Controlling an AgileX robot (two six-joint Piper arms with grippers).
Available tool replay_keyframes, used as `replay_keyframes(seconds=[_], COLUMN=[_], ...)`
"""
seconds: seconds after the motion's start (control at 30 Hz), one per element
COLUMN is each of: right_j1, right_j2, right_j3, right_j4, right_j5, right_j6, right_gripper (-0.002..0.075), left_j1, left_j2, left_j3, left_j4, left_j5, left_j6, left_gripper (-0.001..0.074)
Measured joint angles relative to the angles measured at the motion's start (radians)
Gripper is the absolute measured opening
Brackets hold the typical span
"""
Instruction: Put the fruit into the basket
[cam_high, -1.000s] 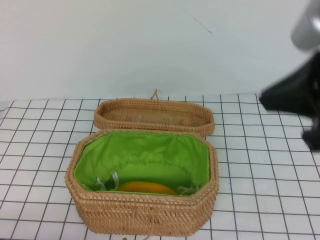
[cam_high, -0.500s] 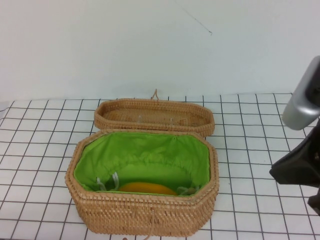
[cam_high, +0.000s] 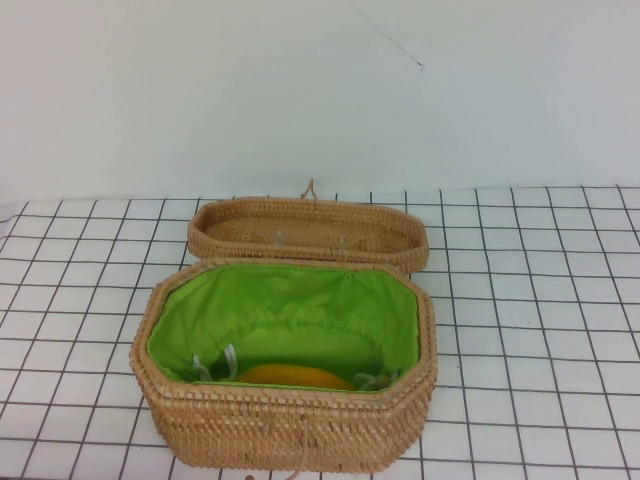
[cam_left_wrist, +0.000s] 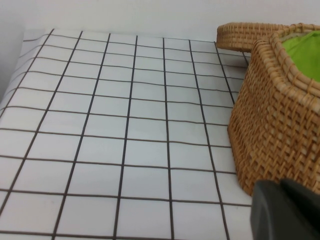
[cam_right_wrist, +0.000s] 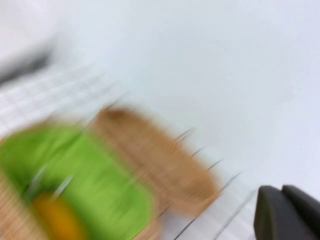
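The orange-yellow fruit (cam_high: 295, 376) lies inside the woven basket (cam_high: 285, 425) on its green lining, by the near wall. The shallow lid (cam_high: 305, 232) lies open behind the basket. Neither arm shows in the high view. My left gripper (cam_left_wrist: 282, 210) is shut and empty, low beside the basket's outer wall (cam_left_wrist: 275, 115) on its left side. My right gripper (cam_right_wrist: 285, 212) is shut and empty, raised and apart from the basket; its blurred view shows the fruit (cam_right_wrist: 57, 217) in the green lining (cam_right_wrist: 85, 175) and the lid (cam_right_wrist: 155, 160).
The basket stands on a white table with a black grid (cam_high: 530, 300). A plain white wall rises behind. Bare grid shows left of the basket (cam_left_wrist: 125, 125) and on its right.
My right arm, at the right edge of the high view before, has gone out of that view. The basket and fruit have not moved.
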Motion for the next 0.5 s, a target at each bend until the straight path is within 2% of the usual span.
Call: replay_keyframes(seconds=[0.23,0.5], right_j1=[-0.211,-0.399], right_j2=[-0.335,-0.702], right_j3=[0.395,0.765], right_j4=[0.073,0.082], right_j5=[-0.382,-0.454], right_j6=[0.0,0.0], right_gripper=[-0.0001,-0.0001], left_j1=[0.0,0.0], left_j2=[0.0,0.0], left_j3=[0.0,0.0], left_j4=[0.0,0.002], left_j5=[0.0,0.0], left_j6=[0.0,0.0], left_gripper=[0.0001,0.0001])
